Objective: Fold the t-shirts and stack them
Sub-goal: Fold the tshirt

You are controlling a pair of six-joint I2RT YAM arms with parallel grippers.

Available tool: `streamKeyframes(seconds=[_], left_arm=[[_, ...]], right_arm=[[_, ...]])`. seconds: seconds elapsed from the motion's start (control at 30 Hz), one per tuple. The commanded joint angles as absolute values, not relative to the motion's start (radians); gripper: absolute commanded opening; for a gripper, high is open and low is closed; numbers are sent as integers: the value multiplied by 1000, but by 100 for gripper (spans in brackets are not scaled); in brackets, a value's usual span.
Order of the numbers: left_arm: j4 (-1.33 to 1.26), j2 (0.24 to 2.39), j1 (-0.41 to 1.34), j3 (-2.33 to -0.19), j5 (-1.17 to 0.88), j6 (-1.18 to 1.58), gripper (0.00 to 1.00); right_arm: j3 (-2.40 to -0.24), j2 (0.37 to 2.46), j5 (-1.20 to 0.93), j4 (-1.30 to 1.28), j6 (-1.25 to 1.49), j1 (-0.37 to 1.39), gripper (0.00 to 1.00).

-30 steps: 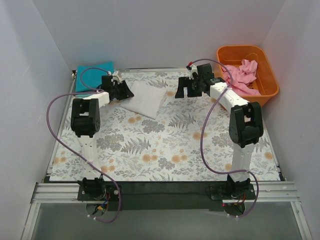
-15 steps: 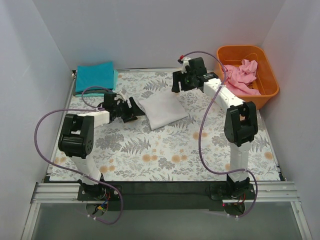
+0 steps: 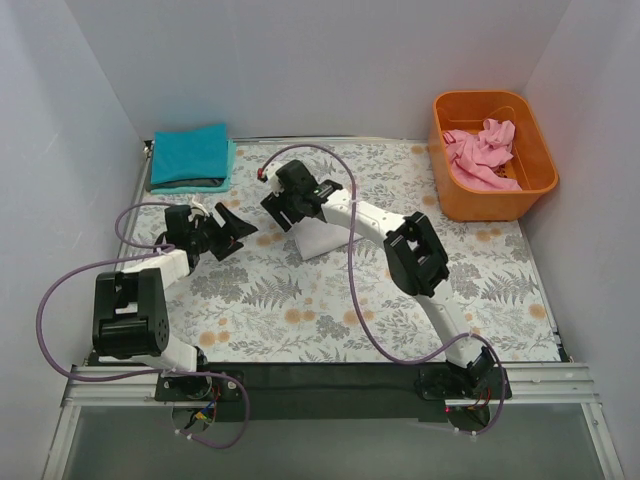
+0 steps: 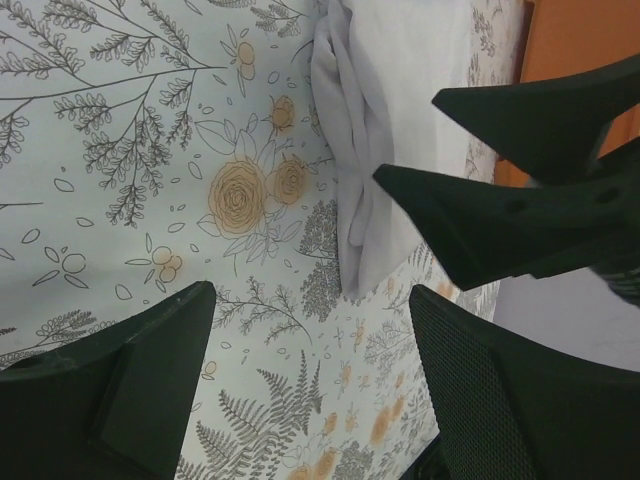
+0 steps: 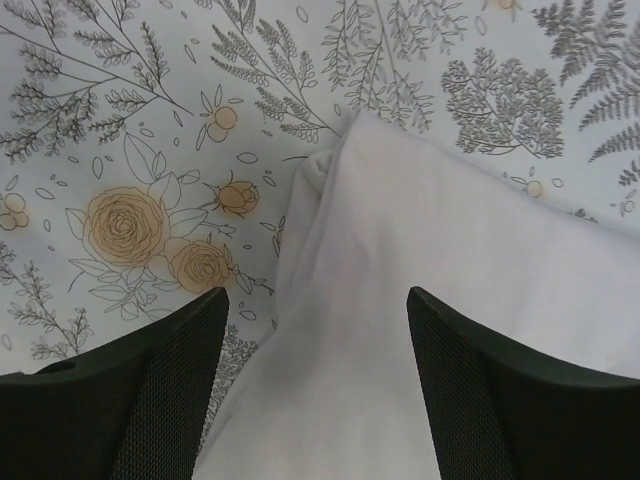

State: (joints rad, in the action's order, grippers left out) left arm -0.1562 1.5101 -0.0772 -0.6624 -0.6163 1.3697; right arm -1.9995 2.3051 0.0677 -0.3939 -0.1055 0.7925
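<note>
Stacking is judged in hand: both jaws are held wide, empty, by the folded white shirt (image 3: 322, 240). Next it must be gripped and laid on the teal shirt (image 3: 190, 155), far-left corner.

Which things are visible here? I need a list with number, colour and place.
white t-shirt: 1, white, folded, centre
teal t-shirt: 1, teal, folded, far left corner
tub: 1, orange, far right
pink t-shirt: 1, pink, crumpled in tub
tablecloth: 1, floral, under everything
cables: 2, purple, looping over tablecloth
left gripper: 1, black, open, beside white t-shirt
right gripper: 1, black, open, above white t-shirt
</note>
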Motion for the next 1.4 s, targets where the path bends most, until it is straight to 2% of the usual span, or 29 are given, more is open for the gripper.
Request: streamKeyframes(seconds=[0.0, 0.13, 0.23, 0.3, 0.37, 0.4, 0.43, 0.5, 0.53, 0.67, 0.87, 1.37], left_arm=[[-149, 1463, -86, -634, -583, 1385, 73], [-199, 1456, -86, -586, -581, 1417, 74], [-245, 1468, -86, -560, -589, 1433, 75], [-264, 1480, -87, -558, -594, 1437, 76], [-281, 1499, -84, -558, -594, 1446, 77], [-290, 1505, -83, -555, -594, 1451, 77], [-299, 1514, -74, -554, -589, 1453, 78], [-353, 1519, -55, -539, -580, 1459, 78], [-385, 1519, -26, -526, -559, 1456, 78], [-587, 1607, 77, -492, -485, 1420, 79], [-760, 1759, 172, -554, -445, 1453, 80], [-985, 2026, 327, -738, -370, 1511, 87]], right_arm=[[-2077, 2356, 178, -374, -158, 807, 66], [-2106, 2411, 239, -361, -184, 827, 64], [-2105, 2439, 244, -348, -201, 838, 58], [-2100, 2451, 247, -339, -209, 845, 57], [-2094, 2468, 252, -334, -216, 848, 50], [-2089, 2473, 268, -328, -216, 850, 44], [-2086, 2477, 276, -325, -216, 850, 27], [-2088, 2476, 284, -324, -212, 850, 14], [-2089, 2471, 282, -324, -204, 850, 2], [-2098, 2424, 256, -324, -126, 841, 1], [-2123, 2364, 124, -324, 66, 758, 1], [-2103, 2350, -81, -308, 314, 634, 1]])
